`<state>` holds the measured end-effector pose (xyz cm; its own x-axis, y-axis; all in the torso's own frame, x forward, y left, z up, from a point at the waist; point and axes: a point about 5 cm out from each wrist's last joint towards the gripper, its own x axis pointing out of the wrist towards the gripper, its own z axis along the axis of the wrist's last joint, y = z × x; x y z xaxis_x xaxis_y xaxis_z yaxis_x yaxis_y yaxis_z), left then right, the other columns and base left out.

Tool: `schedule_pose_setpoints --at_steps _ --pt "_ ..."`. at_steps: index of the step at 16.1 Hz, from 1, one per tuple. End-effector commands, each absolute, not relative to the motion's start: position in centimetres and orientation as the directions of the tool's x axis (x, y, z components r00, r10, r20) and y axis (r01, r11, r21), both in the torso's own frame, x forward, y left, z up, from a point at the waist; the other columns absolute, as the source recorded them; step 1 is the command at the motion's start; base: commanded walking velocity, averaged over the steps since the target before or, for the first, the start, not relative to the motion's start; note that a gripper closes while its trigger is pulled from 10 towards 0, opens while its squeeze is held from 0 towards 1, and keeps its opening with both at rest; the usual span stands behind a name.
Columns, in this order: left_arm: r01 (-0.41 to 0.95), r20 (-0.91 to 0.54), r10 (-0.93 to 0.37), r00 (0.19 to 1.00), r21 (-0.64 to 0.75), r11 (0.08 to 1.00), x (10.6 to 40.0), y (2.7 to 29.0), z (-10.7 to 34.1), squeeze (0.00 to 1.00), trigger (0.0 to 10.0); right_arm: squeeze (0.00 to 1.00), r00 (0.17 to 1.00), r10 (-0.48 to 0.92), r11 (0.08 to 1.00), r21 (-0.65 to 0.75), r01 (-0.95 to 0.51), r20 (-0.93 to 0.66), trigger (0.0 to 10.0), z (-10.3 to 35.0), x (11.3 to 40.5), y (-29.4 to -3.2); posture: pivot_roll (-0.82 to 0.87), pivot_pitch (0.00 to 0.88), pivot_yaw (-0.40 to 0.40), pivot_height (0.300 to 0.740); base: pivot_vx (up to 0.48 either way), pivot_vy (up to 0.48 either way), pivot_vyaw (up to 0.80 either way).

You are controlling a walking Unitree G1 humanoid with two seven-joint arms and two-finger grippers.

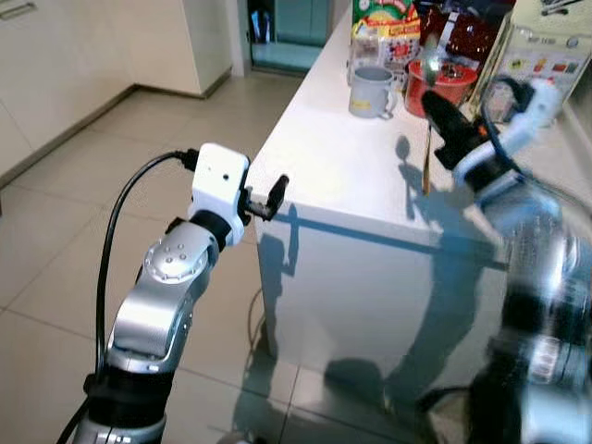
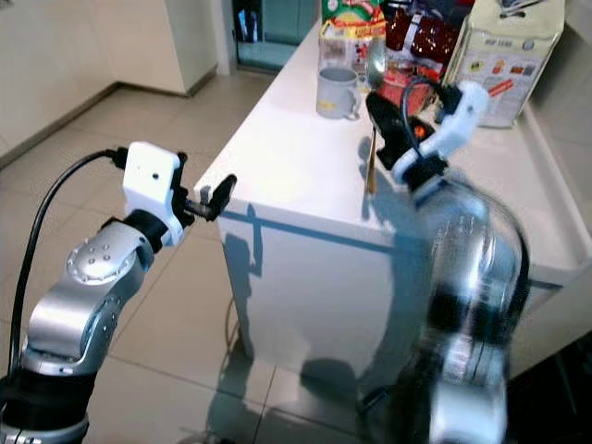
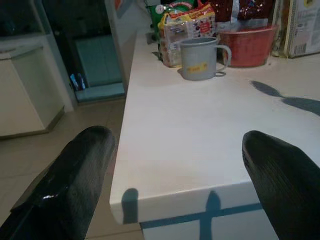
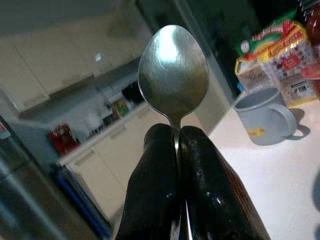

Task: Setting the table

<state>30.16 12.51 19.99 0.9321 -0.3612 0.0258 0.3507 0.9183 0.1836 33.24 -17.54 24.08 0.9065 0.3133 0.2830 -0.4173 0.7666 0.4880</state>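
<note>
My right gripper [image 1: 437, 104] is raised over the white counter [image 1: 342, 162] and is shut on a metal spoon [image 4: 173, 72]. The spoon's bowl points up, and its brown handle [image 1: 426, 166] hangs down toward the counter top. In the right wrist view the two black fingers [image 4: 150, 165] pinch the spoon's neck. My left gripper [image 1: 268, 199] is held open just off the counter's near left corner, with nothing between its fingers [image 3: 80, 175]. A grey mug [image 1: 373, 91] stands at the far end of the counter.
Behind the mug are a red bowl [image 1: 446, 83], snack packets [image 1: 387, 26] and a printed box [image 1: 550, 46]. A bluish shadow runs under the counter's front edge [image 1: 370, 233]. Tiled floor [image 1: 111, 176] lies to the left, with cabinets beyond it.
</note>
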Motion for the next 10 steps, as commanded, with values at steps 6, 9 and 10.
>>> schedule_pose_setpoints --at_steps 6,9,10 --pt "0.366 0.033 -0.379 0.925 0.196 0.910 30.3 12.0 20.3 0.00 10.0 0.00 0.953 0.188 0.864 0.421 -0.276 0.238 10.0 22.1 29.1 -16.0 0.01 0.000 0.020 0.740 0.000 0.000 0.00" --pt "0.350 0.028 -0.360 0.932 0.177 0.920 30.1 12.2 20.0 0.00 10.0 0.00 0.969 0.164 0.911 0.348 -0.220 0.183 10.0 21.1 28.5 -15.7 0.02 0.000 0.012 0.740 0.000 0.000 0.00" --pt "0.347 0.026 -0.357 0.934 0.177 0.921 30.2 12.4 19.8 0.00 10.0 0.00 0.971 0.164 0.918 0.334 -0.215 0.174 10.0 20.9 28.6 -15.6 0.01 0.000 0.018 0.740 0.000 0.000 0.00"
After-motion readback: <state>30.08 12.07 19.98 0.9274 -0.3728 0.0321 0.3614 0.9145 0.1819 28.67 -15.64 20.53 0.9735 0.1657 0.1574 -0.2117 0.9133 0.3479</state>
